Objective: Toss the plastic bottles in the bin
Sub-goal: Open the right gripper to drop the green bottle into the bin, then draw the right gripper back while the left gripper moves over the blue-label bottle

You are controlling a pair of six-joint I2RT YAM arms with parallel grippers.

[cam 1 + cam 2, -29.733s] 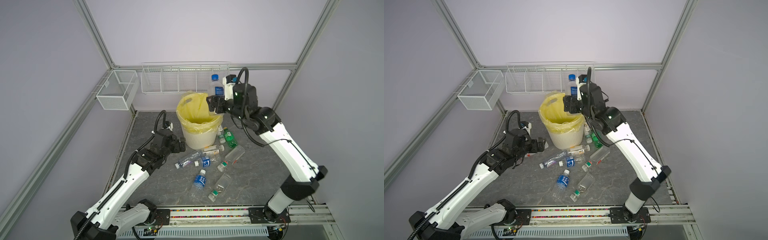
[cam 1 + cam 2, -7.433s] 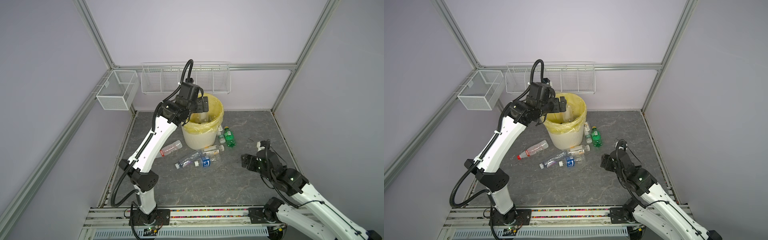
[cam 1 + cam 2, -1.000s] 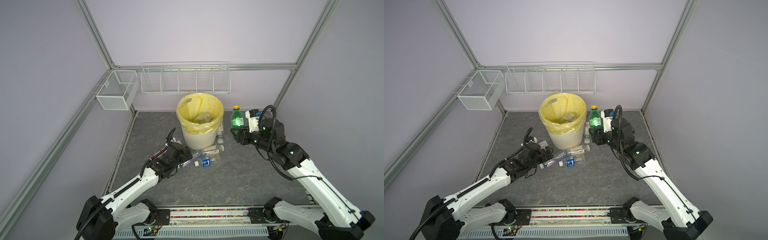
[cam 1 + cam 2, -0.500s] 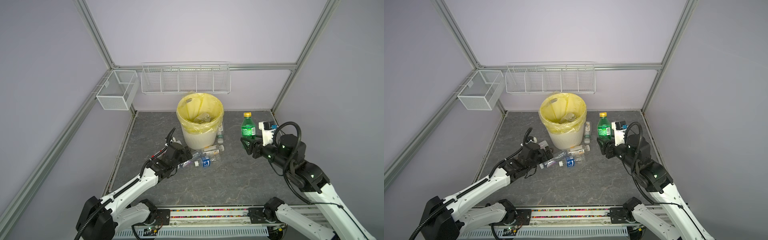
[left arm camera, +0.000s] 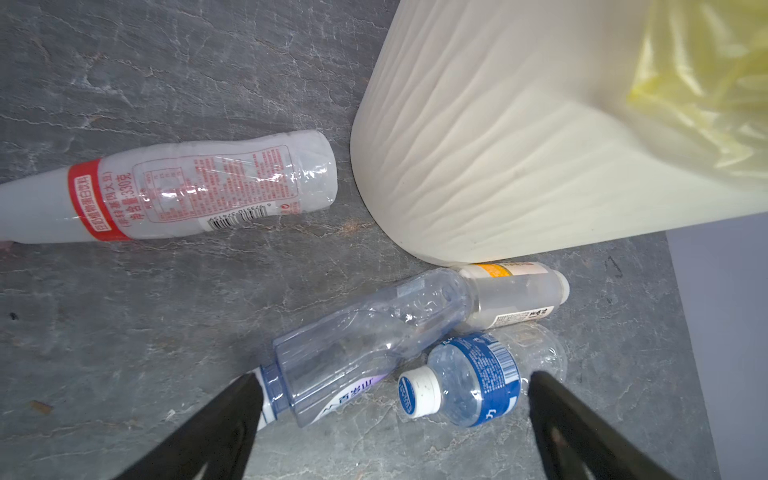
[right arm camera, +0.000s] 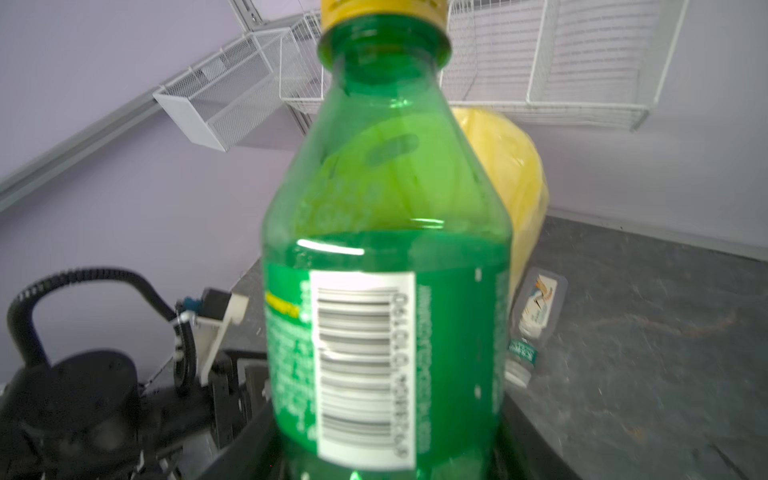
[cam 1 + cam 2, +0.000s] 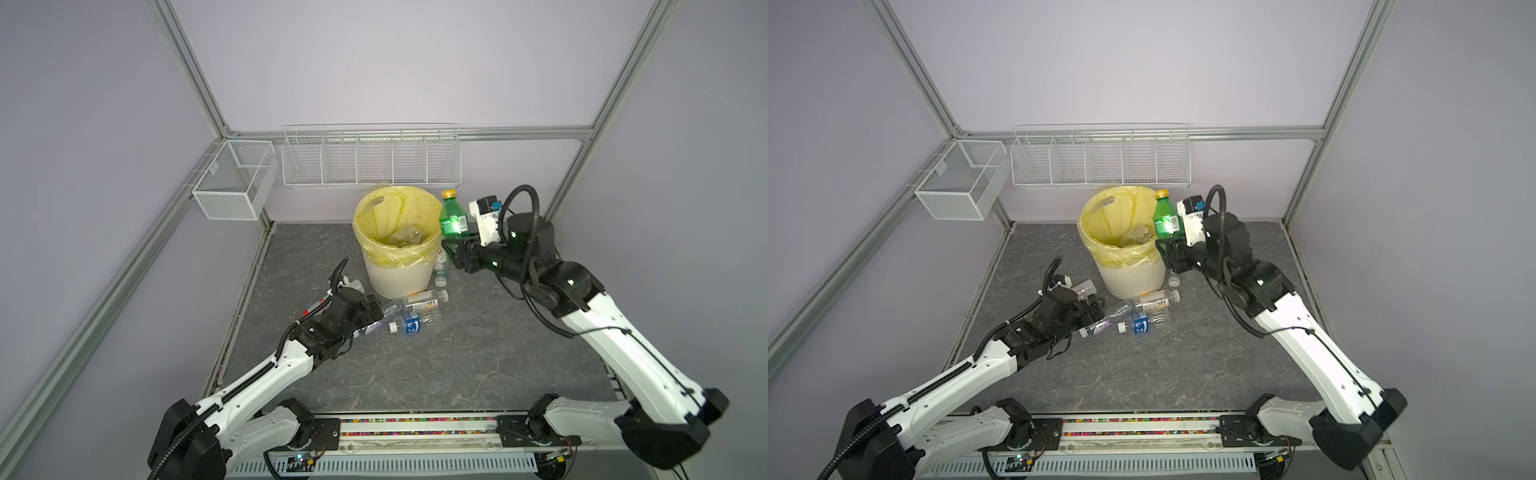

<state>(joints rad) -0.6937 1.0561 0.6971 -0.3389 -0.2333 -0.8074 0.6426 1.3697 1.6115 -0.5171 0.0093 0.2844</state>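
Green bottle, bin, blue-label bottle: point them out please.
green bottle (image 7: 453,223), in a top view, on its label.
bin (image 7: 399,278), in a top view, on its ribbed wall.
blue-label bottle (image 5: 484,368), left wrist view, on its label.

I'm holding the yellow-capped green bottle (image 7: 452,218) upright just beside the yellow-lined cream bin (image 7: 399,276); clear bottles (image 7: 412,324) are lying on their sides at its base, others sitting inside.

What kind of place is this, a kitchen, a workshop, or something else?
Probably a robot lab test cell: walls in an aluminium frame, a left arm and right arm bolted to a rail, and a bin with plastic bottles lying beside it.
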